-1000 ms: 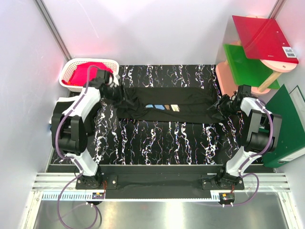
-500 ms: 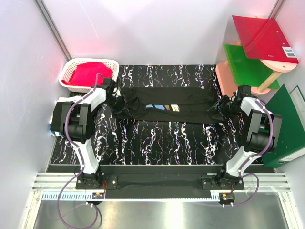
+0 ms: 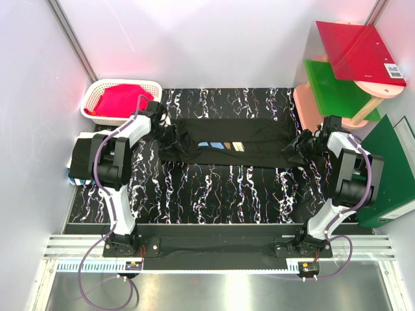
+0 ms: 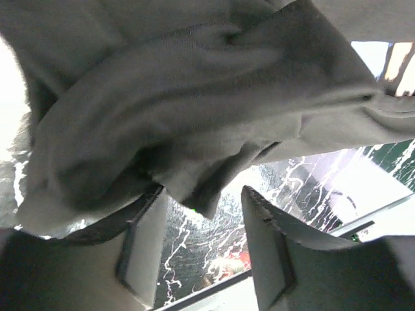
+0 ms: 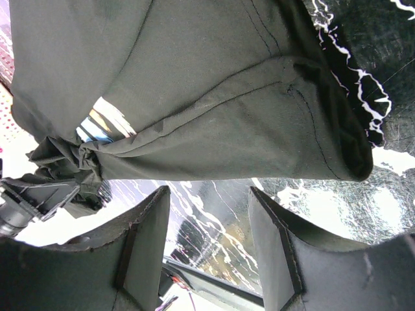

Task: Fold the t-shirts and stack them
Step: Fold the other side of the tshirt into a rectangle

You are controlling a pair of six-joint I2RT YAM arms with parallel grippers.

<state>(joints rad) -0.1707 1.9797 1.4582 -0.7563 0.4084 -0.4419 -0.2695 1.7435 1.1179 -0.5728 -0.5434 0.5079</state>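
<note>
One black t-shirt [image 3: 227, 139] with blue, orange and pale-blue strokes on the chest lies spread sideways across the back of the table. Its left end is bunched. My left gripper [image 3: 166, 133] is at that bunched end, jaws open; in the left wrist view [image 4: 204, 201] a fold of the shirt [image 4: 194, 110] hangs just at the fingertips. My right gripper [image 3: 299, 146] is at the shirt's right end, jaws open; in the right wrist view [image 5: 209, 194] the shirt's hem [image 5: 194, 84] lies just beyond the fingertips. A flat black folded piece [image 3: 81, 159] lies at the table's left edge.
A white basket [image 3: 97, 87] with red cloth stands at the back left. Red [image 3: 360, 48], green [image 3: 337, 87] and pink boards stand at the back right, a dark green folder [image 3: 389, 168] at the right. The black marbled table top [image 3: 220, 194] shows in front of the shirt.
My left arm has swung, and its gripper has shifted a little to the right at the shirt's bunched left end. The right arm and the shirt's right end have not moved.
</note>
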